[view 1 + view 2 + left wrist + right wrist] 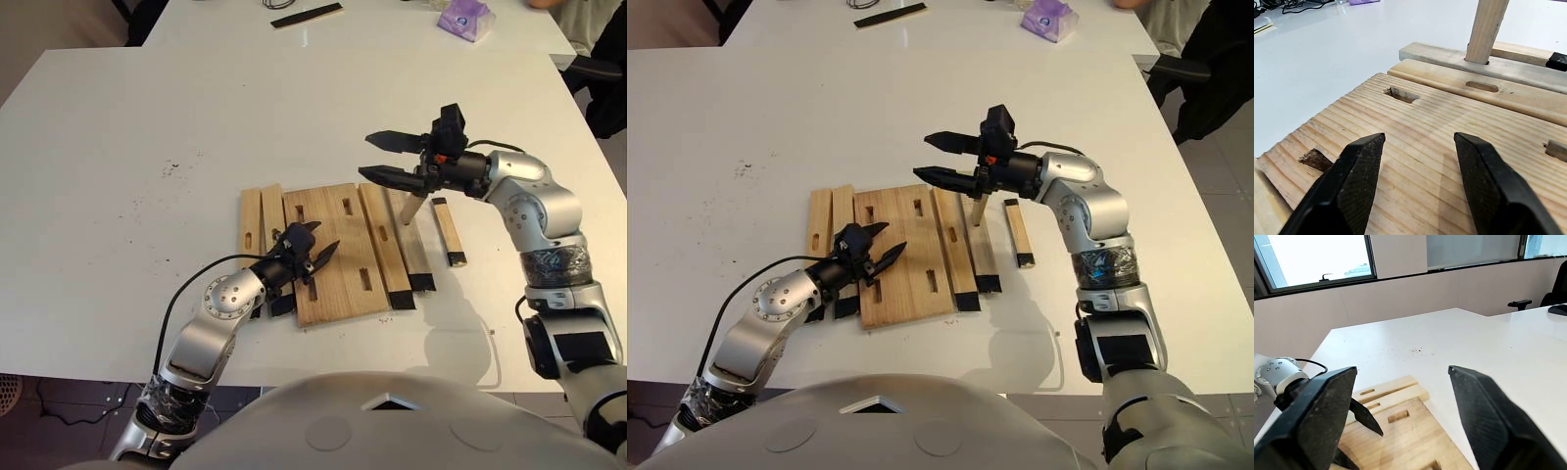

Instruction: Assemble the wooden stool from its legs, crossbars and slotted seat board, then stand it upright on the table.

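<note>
The slotted seat board (338, 245) lies flat near the table's front edge. Two black-tipped legs (263, 220) lie along its left side and two black-tipped legs (387, 250) along its right. A short peg (412, 208) stands slightly tilted in a slot of the right-hand leg; in the left wrist view the peg (1488, 29) rises beyond the board. A loose crossbar (448, 231) lies further right. My left gripper (327, 235) hovers open just over the board's left part (1415, 147). My right gripper (364, 156) is open above the board's far right, empty, with the peg under its wrist.
Dark specks (171, 168) dot the white table (147, 108) to the left. On a second table behind lie a black strip (307, 15) and a purple pack (465, 18). A black cable (196, 279) runs along my left arm.
</note>
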Controlling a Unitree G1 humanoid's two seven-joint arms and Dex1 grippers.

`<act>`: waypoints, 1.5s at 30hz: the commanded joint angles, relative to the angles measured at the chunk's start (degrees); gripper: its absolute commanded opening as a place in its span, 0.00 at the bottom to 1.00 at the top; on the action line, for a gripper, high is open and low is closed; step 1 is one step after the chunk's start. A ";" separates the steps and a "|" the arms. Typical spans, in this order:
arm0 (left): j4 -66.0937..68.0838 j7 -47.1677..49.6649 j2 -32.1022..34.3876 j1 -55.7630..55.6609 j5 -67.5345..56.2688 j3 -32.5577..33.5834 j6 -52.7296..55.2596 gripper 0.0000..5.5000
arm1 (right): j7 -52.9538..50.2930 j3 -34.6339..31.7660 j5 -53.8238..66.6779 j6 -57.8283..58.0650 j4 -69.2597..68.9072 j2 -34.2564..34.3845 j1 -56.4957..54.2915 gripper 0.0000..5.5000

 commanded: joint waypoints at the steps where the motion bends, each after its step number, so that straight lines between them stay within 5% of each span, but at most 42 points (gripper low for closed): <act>1: 0.08 0.02 0.26 -0.04 0.30 0.89 0.19 0.48 | -6.29 -7.08 6.92 7.91 -2.57 1.08 -3.73 0.63; 5: 0.03 1.18 -0.80 0.78 0.96 0.43 -0.19 0.48 | -10.10 -15.69 18.86 17.52 -8.90 -1.31 -7.60 0.63; 9: 0.04 2.03 -1.29 1.42 1.38 0.68 -0.45 0.48 | -1.14 -15.30 18.76 22.02 -20.04 -13.60 10.66 0.63; 13: -2.04 4.84 -1.86 6.65 1.62 2.41 -1.18 0.48 | 12.50 -24.87 21.77 26.14 -28.90 -27.56 29.53 0.63; 17: -2.59 7.71 -3.48 10.30 2.69 2.19 -2.30 0.48 | 16.47 -24.76 11.78 20.39 -29.36 -35.50 38.17 0.63; 23: -1.09 8.84 -4.15 8.01 3.93 2.52 -1.73 0.48 | -5.34 -10.80 -2.15 20.12 -29.83 -26.83 30.76 0.63; 30: -1.68 9.30 -3.47 7.64 4.56 4.89 -1.21 0.48 | -25.69 -7.39 -7.14 29.70 -40.55 -19.81 35.31 0.63; 45: -0.29 9.75 -4.12 4.95 6.15 4.63 -1.44 0.48 | -38.59 -1.68 -8.58 37.98 -40.45 -9.77 31.83 0.63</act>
